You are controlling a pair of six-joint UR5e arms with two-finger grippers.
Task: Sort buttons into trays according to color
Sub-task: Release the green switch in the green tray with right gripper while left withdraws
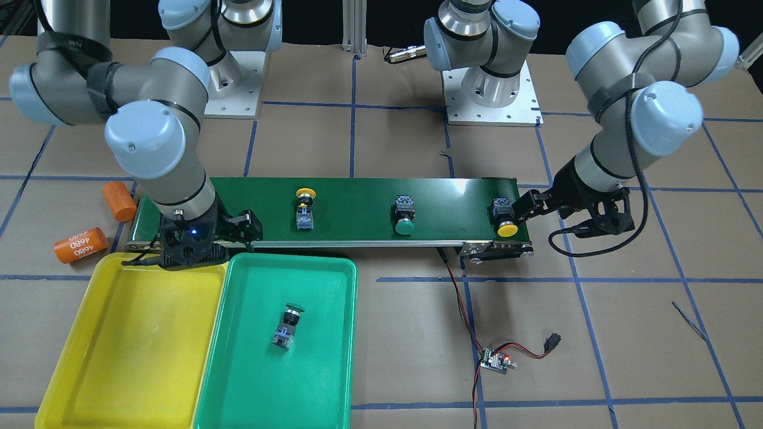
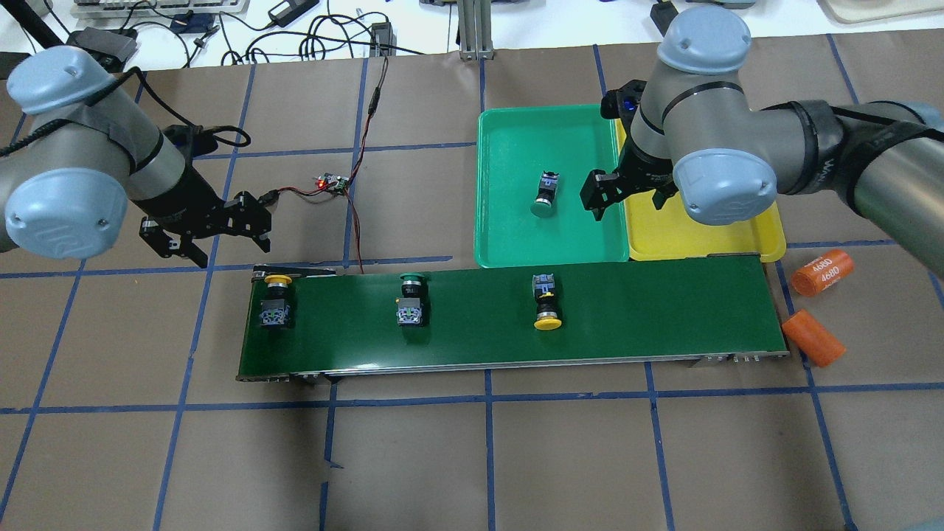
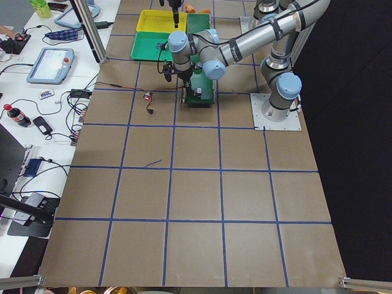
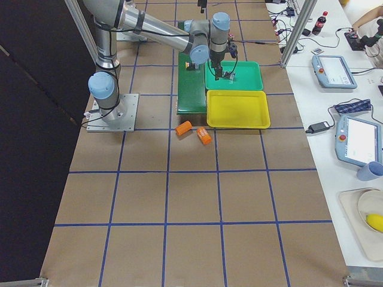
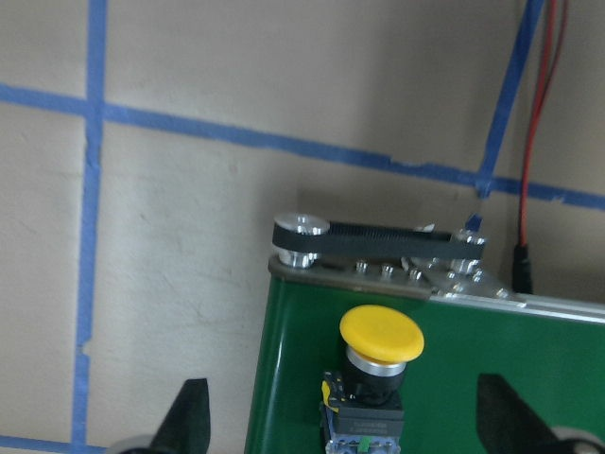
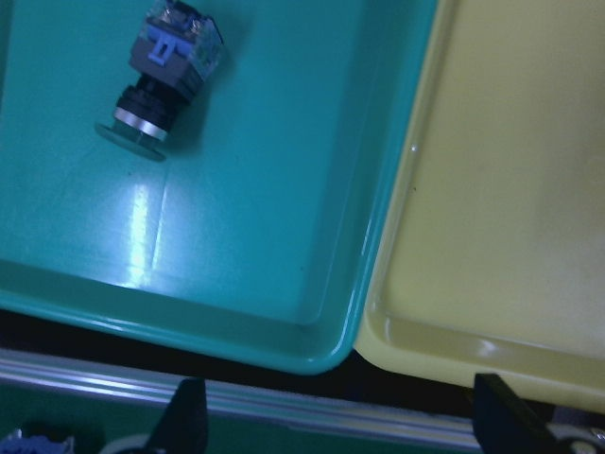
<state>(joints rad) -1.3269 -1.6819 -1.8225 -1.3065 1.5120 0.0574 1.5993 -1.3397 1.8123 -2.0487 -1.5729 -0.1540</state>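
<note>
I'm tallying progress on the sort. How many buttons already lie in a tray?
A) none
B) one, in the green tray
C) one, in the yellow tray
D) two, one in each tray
B: a single green-capped button lies in the teal-green tray, the yellow tray holds nothing, and the rest sit on the conveyor belt.

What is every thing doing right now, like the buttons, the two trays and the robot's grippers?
Green-capped tray button, lying on its side, sorted.
Teal-green plastic tray, holds that one button.
Bright yellow plastic tray, empty.
Belt-end yellow-capped button, lying, unsorted.
Mid-belt green-capped button, lying, unsorted.
Other yellow-capped button, lying on the dark-green conveyor belt, unsorted.
Left gripper, open, empty.
Right gripper, open, empty, above the trays' shared edge.
</note>
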